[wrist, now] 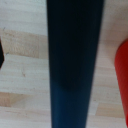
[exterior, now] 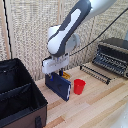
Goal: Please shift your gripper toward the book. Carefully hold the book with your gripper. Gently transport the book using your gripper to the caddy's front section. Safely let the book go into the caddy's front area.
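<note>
The dark navy book [exterior: 60, 87] stands on edge on the wooden table, between the caddy and a red cup. My gripper [exterior: 55, 73] is directly over it, with its fingers down on either side of the book's upper edge and still open. In the wrist view the book [wrist: 75, 65] fills the middle as a wide dark band and hides my fingers. The black caddy [exterior: 11, 116] sits at the exterior view's left, open on top, with a divider splitting it into a far and a near compartment. A short gap separates the book from the caddy's wall.
A red cup [exterior: 79, 86] stands close beside the book on the exterior view's right, and its edge [wrist: 122, 80] shows in the wrist view. A dark toaster oven [exterior: 113, 54] with its rack pulled out [exterior: 96, 73] sits at the back right.
</note>
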